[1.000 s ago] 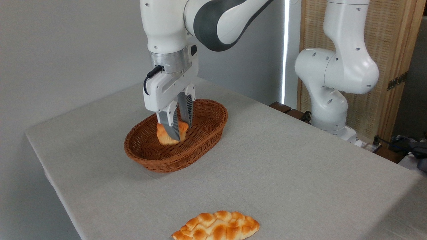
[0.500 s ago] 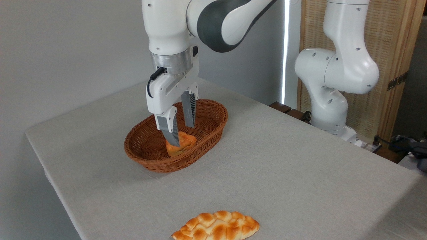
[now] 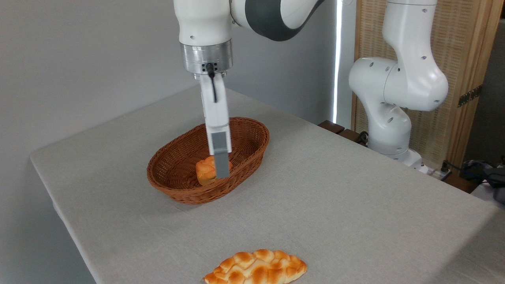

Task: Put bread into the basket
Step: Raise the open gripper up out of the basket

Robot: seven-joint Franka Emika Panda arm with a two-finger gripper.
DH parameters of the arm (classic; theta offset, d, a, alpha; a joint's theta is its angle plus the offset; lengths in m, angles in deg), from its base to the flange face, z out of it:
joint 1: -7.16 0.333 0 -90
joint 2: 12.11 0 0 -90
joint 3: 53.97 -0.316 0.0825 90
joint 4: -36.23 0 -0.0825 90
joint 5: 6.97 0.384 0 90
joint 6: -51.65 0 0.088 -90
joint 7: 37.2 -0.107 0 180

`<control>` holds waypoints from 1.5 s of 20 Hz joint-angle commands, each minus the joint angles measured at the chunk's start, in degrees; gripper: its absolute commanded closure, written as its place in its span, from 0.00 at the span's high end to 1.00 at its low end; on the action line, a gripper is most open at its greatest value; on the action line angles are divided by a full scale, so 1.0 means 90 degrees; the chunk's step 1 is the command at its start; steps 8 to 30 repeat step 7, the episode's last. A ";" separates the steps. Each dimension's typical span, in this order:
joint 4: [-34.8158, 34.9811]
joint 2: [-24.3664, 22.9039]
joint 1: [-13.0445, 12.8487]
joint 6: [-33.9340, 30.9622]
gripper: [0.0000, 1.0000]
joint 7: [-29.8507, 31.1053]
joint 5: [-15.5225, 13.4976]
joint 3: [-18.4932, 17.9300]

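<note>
The bread point(image 3: 206, 170), a small orange-golden bun, lies on the floor of the brown wicker basket point(image 3: 252, 130), near its front right side. My gripper point(image 3: 222, 172) hangs over the basket, turned edge-on to the camera. Its near grey finger point(image 3: 221, 156) hides the far one and covers the bun's right edge. The bun rests on the wicker by itself and is not lifted.
A flat braided golden loaf point(image 3: 256, 268) lies at the table's front edge. The white robot base point(image 3: 394, 98) stands at the back right, beside a bamboo screen. The table's left edge runs well away from the basket.
The gripper let go of the bun, which dropped and settled in the basket. The wrist then rose a little and turned until the fingers line up edge-on.
</note>
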 commanded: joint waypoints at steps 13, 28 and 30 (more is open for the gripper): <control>-0.0128 0.0236 -0.0036 0.0011 1.00 0.3287 0.0235 -0.0304; -0.0128 0.0236 -0.0036 0.0011 1.00 0.3287 0.0235 -0.0304; -0.0128 0.0236 -0.0036 0.0011 1.00 0.3287 0.0235 -0.0304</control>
